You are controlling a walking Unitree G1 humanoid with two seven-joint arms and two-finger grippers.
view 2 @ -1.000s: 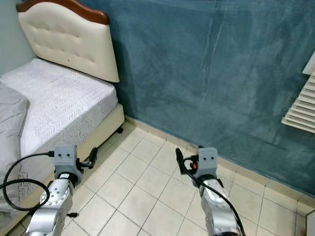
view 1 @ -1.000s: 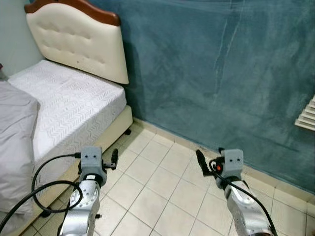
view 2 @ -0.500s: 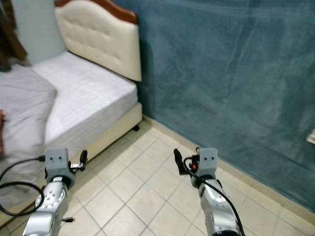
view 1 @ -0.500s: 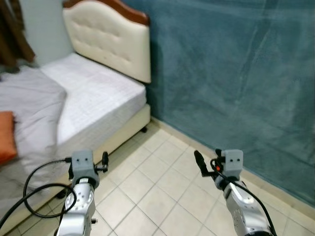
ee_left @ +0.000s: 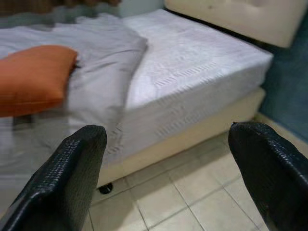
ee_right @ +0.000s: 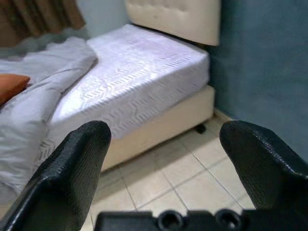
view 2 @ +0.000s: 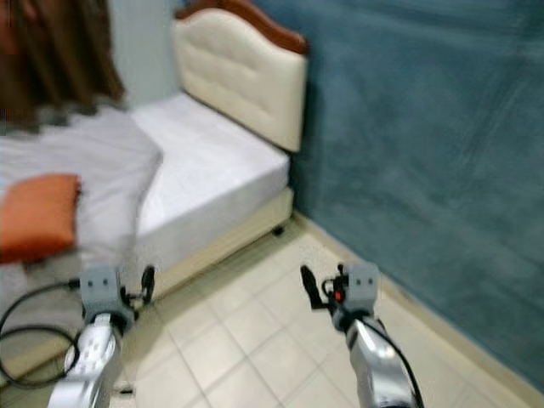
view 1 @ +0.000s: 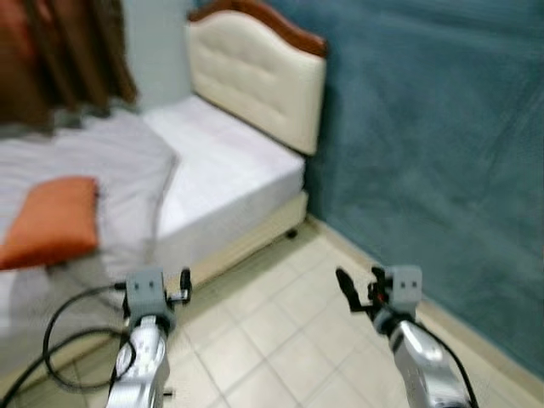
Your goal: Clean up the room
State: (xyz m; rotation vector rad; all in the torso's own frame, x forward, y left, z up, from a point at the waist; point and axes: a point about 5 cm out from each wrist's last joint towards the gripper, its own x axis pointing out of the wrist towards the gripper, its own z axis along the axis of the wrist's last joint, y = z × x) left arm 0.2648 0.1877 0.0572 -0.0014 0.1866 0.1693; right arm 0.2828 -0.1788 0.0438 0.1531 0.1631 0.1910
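Two soft things on the bed (view 1: 238, 178) look like the work here: an orange pillow (view 1: 53, 219) and a rumpled grey blanket (view 1: 110, 170). The pillow lies on the blanket toward the foot of the mattress, well apart from the cream padded headboard (view 1: 255, 81); the blanket is bunched in loose folds across that half, leaving the white patterned mattress bare near the headboard. The head views are blurred, so the blanket's finer folds are probably looser than I can make out.

Both should be light and limp. The pillow would likely squash under a pinch, so a corner or a short edge seems the best hold. The blanket will drag and sag; a hem at its edge by the bedside would give a firmer hold than the middle.

The left gripper (ee_left: 168, 159) and the right gripper (ee_right: 163, 159) hang over the tiled floor (view 1: 280, 331) beside the bed, fingers spread wide, holding nothing.
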